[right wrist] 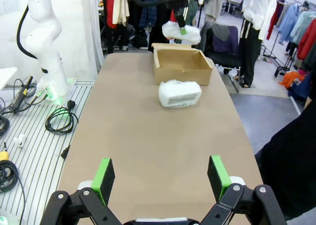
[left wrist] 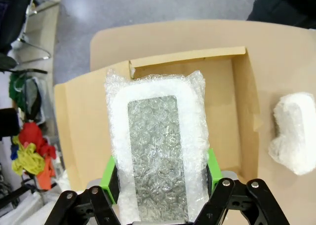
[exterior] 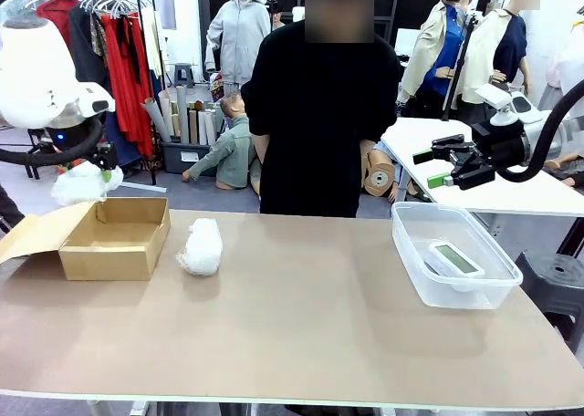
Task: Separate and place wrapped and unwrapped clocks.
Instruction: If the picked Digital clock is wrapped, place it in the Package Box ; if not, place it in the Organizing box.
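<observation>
My left gripper [exterior: 88, 171] is shut on a wrapped clock [exterior: 80, 185], a white bubble-wrap bundle, and holds it in the air above the left side of an open cardboard box [exterior: 116, 240]. In the left wrist view the bundle [left wrist: 158, 151] sits between the green pads [left wrist: 109, 178], with the box's inside [left wrist: 224, 106] below it. A second wrapped clock [exterior: 201, 246] lies on the table just right of the box. The unwrapped white clock [exterior: 455, 259] lies in a clear plastic bin [exterior: 411, 252] at the right. My right gripper [exterior: 449, 167] hangs open and empty, high above the bin's far side.
A person in black stands at the far edge, hands behind the back. The box's flap [exterior: 32, 234] folds out to the left. The right wrist view looks down the bare table [right wrist: 148, 136] to the lying bundle [right wrist: 180, 93] and the box [right wrist: 181, 67].
</observation>
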Controlling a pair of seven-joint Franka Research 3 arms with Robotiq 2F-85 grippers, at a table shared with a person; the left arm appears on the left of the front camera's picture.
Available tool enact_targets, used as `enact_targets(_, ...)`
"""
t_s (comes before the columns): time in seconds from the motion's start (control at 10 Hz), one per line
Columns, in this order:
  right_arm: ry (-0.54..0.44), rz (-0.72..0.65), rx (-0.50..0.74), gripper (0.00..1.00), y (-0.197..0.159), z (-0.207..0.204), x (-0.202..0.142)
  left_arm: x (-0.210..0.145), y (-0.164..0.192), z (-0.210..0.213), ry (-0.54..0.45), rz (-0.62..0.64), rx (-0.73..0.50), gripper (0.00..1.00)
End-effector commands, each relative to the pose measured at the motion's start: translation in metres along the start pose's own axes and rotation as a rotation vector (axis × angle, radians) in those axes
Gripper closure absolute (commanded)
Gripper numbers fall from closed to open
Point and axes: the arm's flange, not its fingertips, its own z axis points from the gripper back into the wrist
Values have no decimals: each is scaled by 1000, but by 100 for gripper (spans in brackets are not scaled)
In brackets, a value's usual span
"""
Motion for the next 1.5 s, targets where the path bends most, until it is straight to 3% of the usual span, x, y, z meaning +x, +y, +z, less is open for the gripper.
enact_targets(0.0,-1,4,0,0,0,1,2,16,11,-25,50,2,-49,100)
enact_targets(0.3,-1,4,0,0,0,1,2,15,9,-72,49,7,-73,100)
enact_targets(0.6,-1,4,0,0,0,1,2,3,6,-106,-19,1,-26,100)
enact_targets(0.8,-1,4,0,0,0,1,2,-5,5,-127,8,-3,-36,100)
enact_targets(1.4,-1,4,0,0,0,1,2,-34,4,-134,-5,-20,41,100)
